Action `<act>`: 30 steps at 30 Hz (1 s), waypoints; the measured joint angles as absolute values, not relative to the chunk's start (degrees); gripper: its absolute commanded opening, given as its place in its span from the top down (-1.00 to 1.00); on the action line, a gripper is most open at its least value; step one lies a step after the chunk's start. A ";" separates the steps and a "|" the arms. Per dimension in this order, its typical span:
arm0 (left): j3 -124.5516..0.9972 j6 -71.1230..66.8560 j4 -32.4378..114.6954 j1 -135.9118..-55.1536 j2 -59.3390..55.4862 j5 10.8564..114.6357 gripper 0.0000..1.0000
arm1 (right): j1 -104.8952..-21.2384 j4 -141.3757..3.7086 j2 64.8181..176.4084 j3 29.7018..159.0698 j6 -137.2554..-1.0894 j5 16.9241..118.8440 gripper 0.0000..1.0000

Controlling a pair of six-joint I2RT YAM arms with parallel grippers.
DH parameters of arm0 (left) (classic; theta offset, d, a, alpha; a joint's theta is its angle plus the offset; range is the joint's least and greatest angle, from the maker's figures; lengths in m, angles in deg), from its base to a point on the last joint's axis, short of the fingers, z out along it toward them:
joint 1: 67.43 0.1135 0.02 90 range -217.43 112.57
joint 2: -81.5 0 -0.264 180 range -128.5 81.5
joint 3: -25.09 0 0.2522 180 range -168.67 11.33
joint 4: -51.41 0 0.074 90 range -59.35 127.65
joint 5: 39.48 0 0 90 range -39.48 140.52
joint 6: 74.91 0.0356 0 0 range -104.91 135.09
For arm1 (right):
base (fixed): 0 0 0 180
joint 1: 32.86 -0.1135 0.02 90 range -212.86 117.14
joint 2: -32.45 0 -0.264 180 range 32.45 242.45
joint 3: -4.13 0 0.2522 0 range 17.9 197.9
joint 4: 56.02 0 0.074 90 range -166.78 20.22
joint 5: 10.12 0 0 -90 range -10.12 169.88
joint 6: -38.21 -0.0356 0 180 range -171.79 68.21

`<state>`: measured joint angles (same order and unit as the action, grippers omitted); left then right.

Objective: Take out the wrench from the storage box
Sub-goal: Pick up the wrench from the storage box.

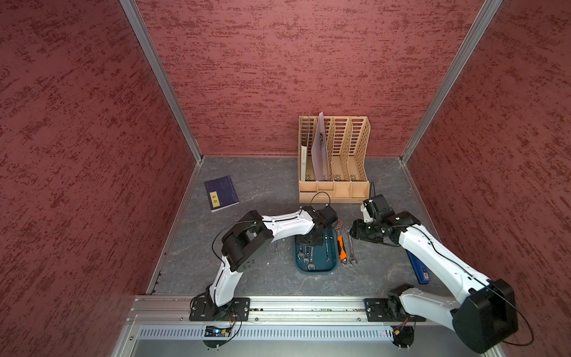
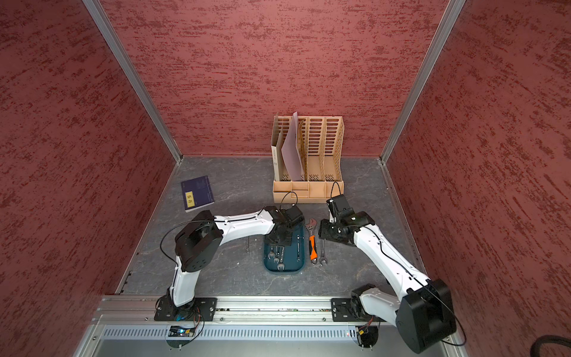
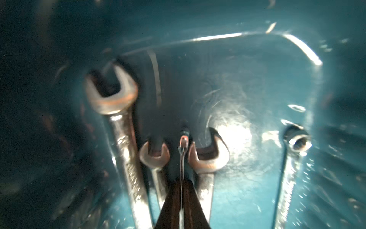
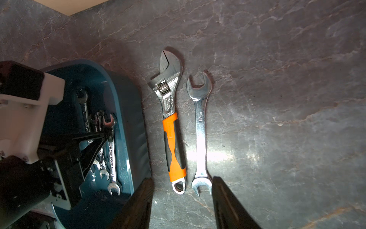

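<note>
Left gripper (image 3: 181,190) is pinching shut on a thin wrench (image 3: 183,142), edge-on among other wrenches (image 3: 111,93) inside the storage box (image 3: 237,83). It's looking like stiff, slick, light steel, so gripping mid-shank seems safest. Right gripper (image 4: 182,179) is hanging part-open outside the box.

Storage box (image 4: 134,123) is cramped. The left gripper (image 4: 106,136) fills its 12 o'clock half, pinched on a thin wrench (image 3: 183,142), with loose wrenches (image 1: 306,256) packed toward 9 and a bit of bare floor near 5. At 3 o'clock an adjustable wrench (image 1: 340,247) and an open-end wrench (image 1: 351,252) hug the rim, right gripper (image 4: 182,179) spread above. File organizer (image 1: 333,188) blocks 12; open table at 6.
</note>
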<state>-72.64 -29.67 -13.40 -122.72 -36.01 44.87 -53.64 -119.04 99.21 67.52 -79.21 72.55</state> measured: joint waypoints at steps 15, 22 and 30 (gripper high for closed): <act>-72.66 -29.47 -13.40 -122.70 -35.71 44.63 0.93 | -53.64 -118.93 99.21 67.11 -79.21 72.55 -0.06; -73.93 -27.98 -15.43 -122.57 -33.02 44.04 0.92 | -53.64 -119.00 99.04 67.11 -79.27 72.48 -0.07; -77.16 -25.47 -18.86 -120.12 -21.15 40.50 0.92 | -53.64 -120.09 98.05 67.50 -79.45 72.00 -0.07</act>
